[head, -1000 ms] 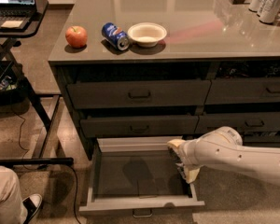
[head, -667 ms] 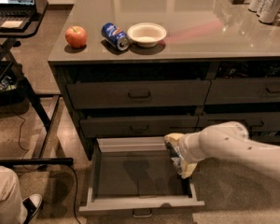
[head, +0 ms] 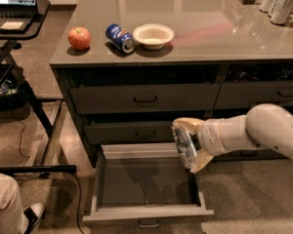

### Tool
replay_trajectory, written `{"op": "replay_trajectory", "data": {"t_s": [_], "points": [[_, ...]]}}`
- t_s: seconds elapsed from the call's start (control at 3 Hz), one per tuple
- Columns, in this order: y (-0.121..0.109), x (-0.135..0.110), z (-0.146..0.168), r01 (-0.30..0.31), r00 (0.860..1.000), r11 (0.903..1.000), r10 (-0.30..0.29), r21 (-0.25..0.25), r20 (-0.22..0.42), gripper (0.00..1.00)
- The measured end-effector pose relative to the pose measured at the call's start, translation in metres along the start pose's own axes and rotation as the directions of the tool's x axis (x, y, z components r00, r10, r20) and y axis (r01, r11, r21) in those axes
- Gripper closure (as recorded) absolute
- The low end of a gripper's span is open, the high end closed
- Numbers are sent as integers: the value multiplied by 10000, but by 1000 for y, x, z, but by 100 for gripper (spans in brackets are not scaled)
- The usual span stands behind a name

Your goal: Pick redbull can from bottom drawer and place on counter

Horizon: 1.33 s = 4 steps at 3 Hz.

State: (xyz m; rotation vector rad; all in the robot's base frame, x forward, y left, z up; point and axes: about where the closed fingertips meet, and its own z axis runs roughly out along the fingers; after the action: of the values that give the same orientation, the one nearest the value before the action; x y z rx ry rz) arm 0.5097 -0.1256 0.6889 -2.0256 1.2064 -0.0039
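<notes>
Silver redbull can [head: 184, 141] pinched in tool [head: 187, 147], over right rim of bottom drawer [head: 147, 214], counter [head: 215, 40] edge well above.

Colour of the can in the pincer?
Silver-grey with dark patches, camera view. The pincer holds the redbull can above the open bottom drawer.

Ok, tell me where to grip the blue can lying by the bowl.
Take the blue can across its middle from above: it lies on its side, bowl close beside it. The gripper, over the open bottom drawer, is shut on the redbull can.
</notes>
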Motion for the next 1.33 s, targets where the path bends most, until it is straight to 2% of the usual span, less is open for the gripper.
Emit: {"op": "replay_trajectory", "data": {"t_s": [0.33, 0.67, 1.33], "points": [[-39, -47, -40, 1488, 9839, 9795, -1603, 1355, 787, 100], [-59, -82, -39, 2717, 9516, 9464, -2913, 1749, 981, 100], [-60, -82, -41, 2577, 9535, 9497, -2797, 1779, 1120, 100]]}}
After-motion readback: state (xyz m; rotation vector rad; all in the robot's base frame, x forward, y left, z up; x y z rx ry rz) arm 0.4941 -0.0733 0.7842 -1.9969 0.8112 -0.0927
